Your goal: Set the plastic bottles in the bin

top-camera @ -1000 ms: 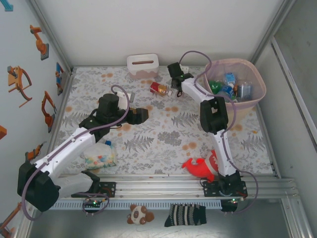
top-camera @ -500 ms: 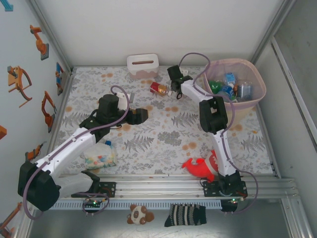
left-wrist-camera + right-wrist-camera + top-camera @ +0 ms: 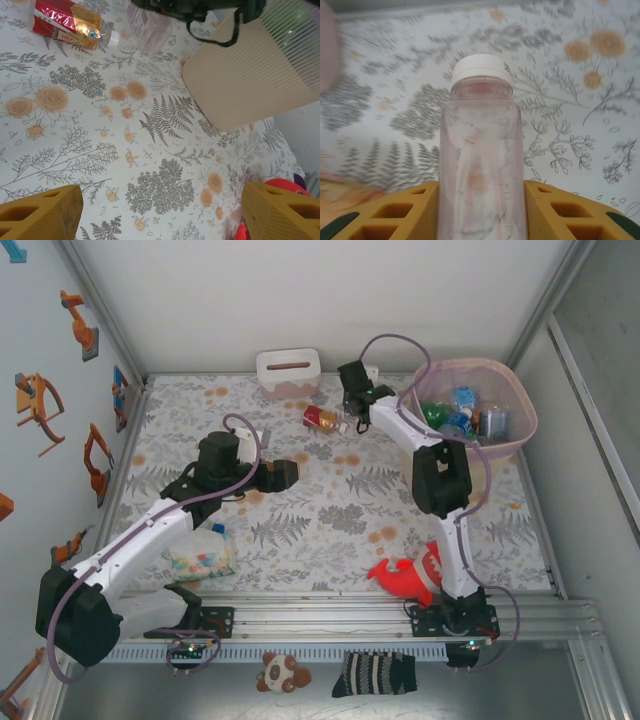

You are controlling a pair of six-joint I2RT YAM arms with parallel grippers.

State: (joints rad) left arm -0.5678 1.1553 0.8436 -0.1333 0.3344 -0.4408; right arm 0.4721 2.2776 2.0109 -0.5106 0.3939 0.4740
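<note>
My right gripper is shut on a clear bottle with a white cap, whose sides press against both yellow fingers. In the top view this gripper sits at the back of the table, just left of the bin. A red-labelled bottle lies beside it on the cloth. The cream bin with its pink liner holds several bottles. My left gripper hangs open over the mat's middle, nothing between its fingers. Its view has the red-labelled bottle, the clear bottle and the bin's wall.
A white box with a slot stands at the back. A clear bag of pastel bits lies near the left arm. A red plush shark lies by the right arm's base. White walls close the table on three sides.
My right gripper has closed its fingers onto the clear bottle and shifted slightly towards the back. The left arm has stayed still and open.
</note>
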